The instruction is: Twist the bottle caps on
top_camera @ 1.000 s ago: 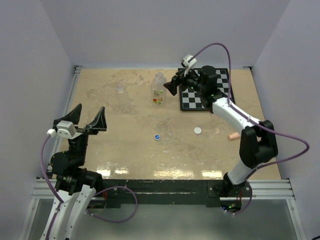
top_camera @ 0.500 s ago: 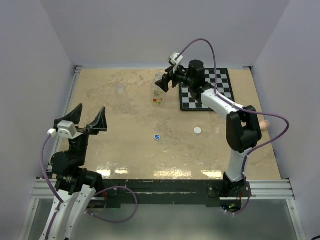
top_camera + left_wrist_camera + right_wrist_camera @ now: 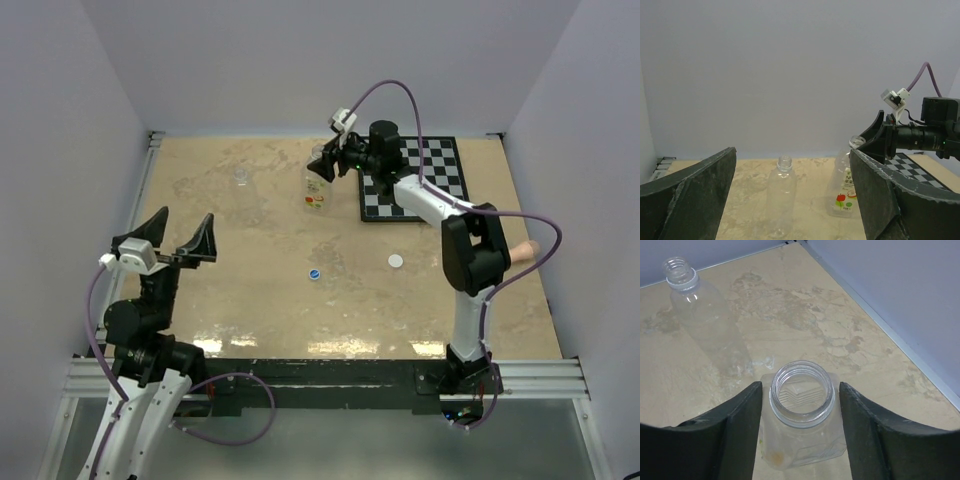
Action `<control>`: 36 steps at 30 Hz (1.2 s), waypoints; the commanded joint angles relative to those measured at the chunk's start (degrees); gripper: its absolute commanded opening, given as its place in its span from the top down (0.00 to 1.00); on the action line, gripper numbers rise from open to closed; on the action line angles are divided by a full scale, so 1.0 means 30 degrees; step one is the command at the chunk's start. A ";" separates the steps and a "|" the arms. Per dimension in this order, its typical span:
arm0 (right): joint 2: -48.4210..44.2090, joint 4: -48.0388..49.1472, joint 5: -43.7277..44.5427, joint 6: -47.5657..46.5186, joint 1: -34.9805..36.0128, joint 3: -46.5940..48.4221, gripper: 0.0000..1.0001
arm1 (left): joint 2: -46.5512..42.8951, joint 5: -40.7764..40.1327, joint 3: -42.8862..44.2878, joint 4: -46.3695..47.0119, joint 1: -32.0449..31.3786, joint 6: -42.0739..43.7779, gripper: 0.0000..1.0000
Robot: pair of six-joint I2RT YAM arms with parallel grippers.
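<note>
The taller labelled bottle point(image 3: 316, 192) stands uncapped at the back of the table, left of the chessboard. My right gripper point(image 3: 322, 165) straddles its open neck point(image 3: 801, 392). One finger stands on each side with a narrow gap, and my right gripper point(image 3: 800, 385) is closing. The shorter plain bottle point(image 3: 241, 178) stands uncapped further left, and the right wrist view shows this bottle point(image 3: 700, 315) too. A white cap point(image 3: 396, 261) and a blue cap point(image 3: 314, 273) lie mid-table. My left gripper point(image 3: 175, 238) hangs wide open and empty at the near left, facing both bottles point(image 3: 781, 197) point(image 3: 842, 192).
A black-and-white chessboard point(image 3: 425, 185) lies at the back right, under the right arm. A pinkish stick point(image 3: 529, 248) shows just right of the right arm's elbow. Grey walls close the table on three sides.
The right arm has swung left from the chessboard to the labelled bottle, and its jaws have narrowed around the neck. The left arm has barely moved.
</note>
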 commanded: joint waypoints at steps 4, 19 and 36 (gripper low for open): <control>-0.1169 0.0905 -0.0448 0.0115 0.0089 0.0329 0.61 | 0.0684 0.1873 -0.0462 0.1518 -0.0152 0.0419 0.00; -0.4947 0.0498 0.1337 0.1901 0.0206 -0.2103 0.88 | 0.6917 0.5596 0.1025 0.2166 -0.0298 0.0770 0.00; -0.9137 -0.1350 0.4296 0.7408 0.1085 -0.4212 0.93 | 1.4599 0.3696 0.3727 0.4183 -0.5571 0.5808 0.00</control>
